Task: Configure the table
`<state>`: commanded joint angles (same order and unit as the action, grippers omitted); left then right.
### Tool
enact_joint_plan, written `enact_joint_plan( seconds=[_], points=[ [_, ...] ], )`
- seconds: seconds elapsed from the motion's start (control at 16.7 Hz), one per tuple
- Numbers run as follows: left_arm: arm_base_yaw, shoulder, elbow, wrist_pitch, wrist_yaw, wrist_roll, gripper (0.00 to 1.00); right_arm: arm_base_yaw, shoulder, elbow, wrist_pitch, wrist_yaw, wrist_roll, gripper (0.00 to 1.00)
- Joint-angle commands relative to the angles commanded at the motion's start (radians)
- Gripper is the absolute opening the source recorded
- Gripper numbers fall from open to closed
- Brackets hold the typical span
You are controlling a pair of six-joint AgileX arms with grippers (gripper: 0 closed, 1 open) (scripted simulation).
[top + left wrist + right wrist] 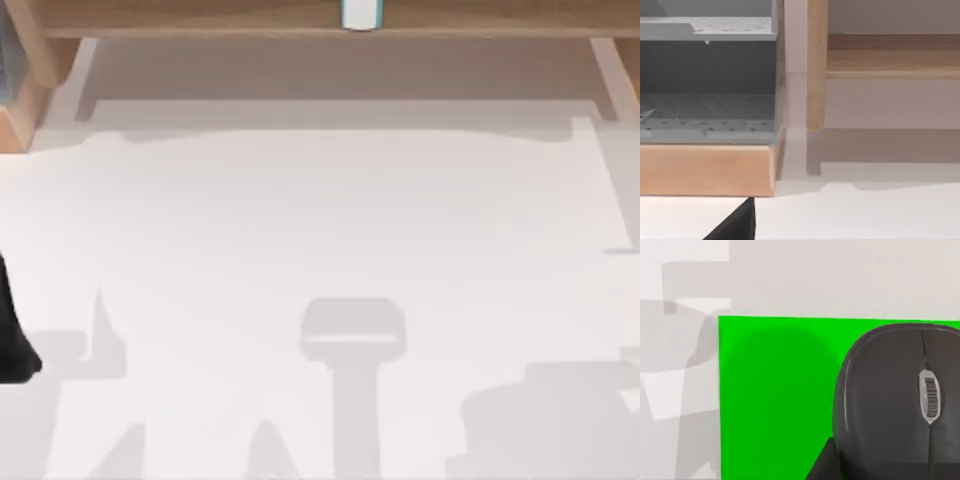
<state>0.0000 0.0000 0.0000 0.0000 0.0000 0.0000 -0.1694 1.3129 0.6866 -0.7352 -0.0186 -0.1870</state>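
Observation:
The white table [320, 220] spreads across the top view, bare apart from shadows. At its left edge a black part of my left arm [15, 330] juts in. In the left wrist view a black piece of my left gripper [735, 225] hangs low over the table [865, 215], close to a wooden base. In the right wrist view, a black computer mouse [890, 400] lies on a bright green mat [775, 400] on the table [840, 275]. A dark piece of my right gripper [822, 467] sits right beside the mouse; I cannot tell whether it touches it.
A light-brown wooden ledge [200, 15] runs along the far side, with a small white and teal object [361, 13] at its middle. A grey perforated rack [705, 115] stands on a wooden base [705, 170] beside a wooden post [816, 65].

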Motion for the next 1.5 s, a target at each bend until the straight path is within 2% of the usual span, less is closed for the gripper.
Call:
enact_joint_plan(
  seconds=[0.54, 1.32, 1.5],
  points=[
    [0.000, 0.000, 0.000, 0.000, 0.000, 0.000, 1.00, 0.000, 0.047, -0.049, -0.013, 0.004, 0.000, 0.00],
    [0.000, 0.000, 0.000, 0.000, 0.000, 0.000, 1.00, 0.000, 0.047, -0.049, -0.013, 0.004, 0.000, 0.98],
    [0.000, 0.000, 0.000, 0.000, 0.000, 0.000, 1.00, 0.000, 0.047, -0.049, -0.013, 0.004, 0.000, 1.00]
  ],
)
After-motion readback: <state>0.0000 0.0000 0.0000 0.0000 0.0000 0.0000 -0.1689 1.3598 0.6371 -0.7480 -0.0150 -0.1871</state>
